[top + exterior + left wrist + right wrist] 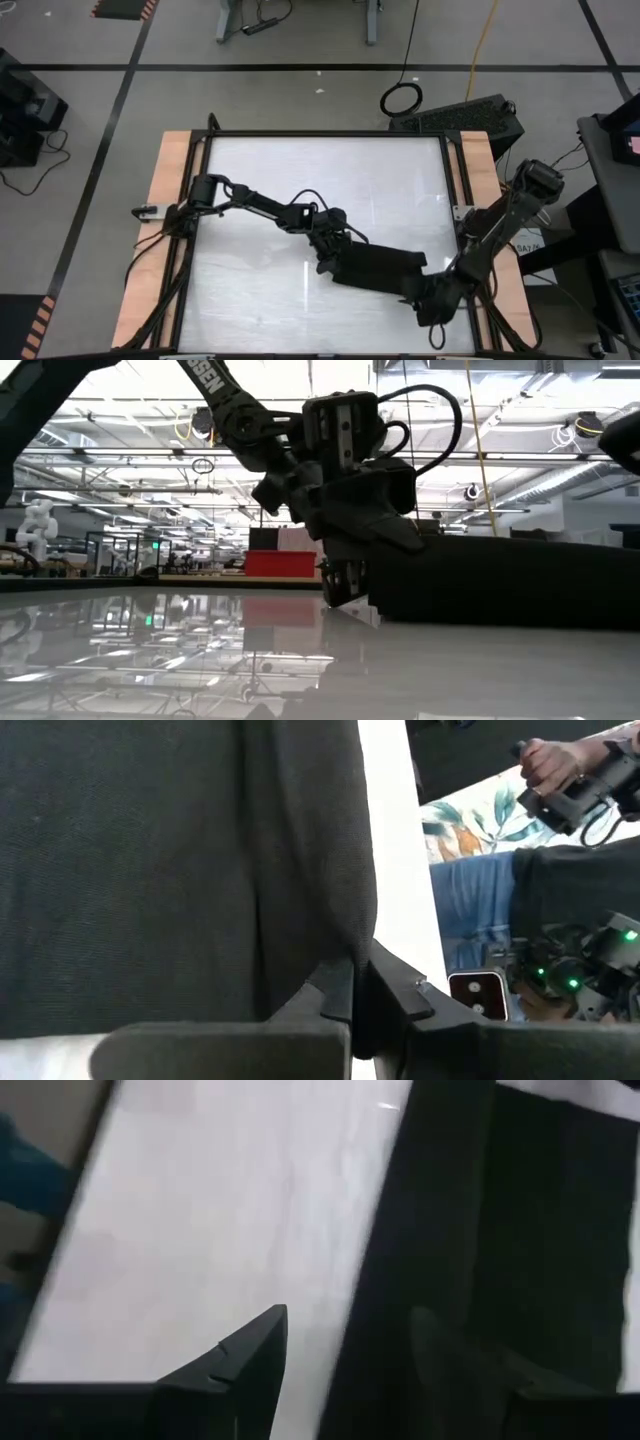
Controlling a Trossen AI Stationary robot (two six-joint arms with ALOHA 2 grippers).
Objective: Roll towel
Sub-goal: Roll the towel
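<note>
The black towel (380, 268) lies bunched into a thick, long bundle on the white table, slanting from the middle toward the near right. In the low view it shows as a low dark mass (500, 582). My left gripper (325, 258) is shut at the bundle's left end. My right gripper (412, 297) stands open at the bundle's near right end. In the right wrist view one finger (250, 1365) is over bare table and the other (450, 1370) over the dark cloth (540, 1230). My left gripper pinches a hanging edge or fold of the towel (352, 955) between its two shut fingers; how many layers, I cannot tell. It comes at the bundle's left end from the table's left, slanting down. The cloth beside it rests on the table. My right gripper: whether it touches the towel, I cannot tell.
The white tabletop (300, 190) has a black frame and wooden strips along its left and right sides. A black keyboard-like box (465, 115) sits beyond the far right corner. Beyond the table edge, a person's hand (545, 760) holds a control handle.
</note>
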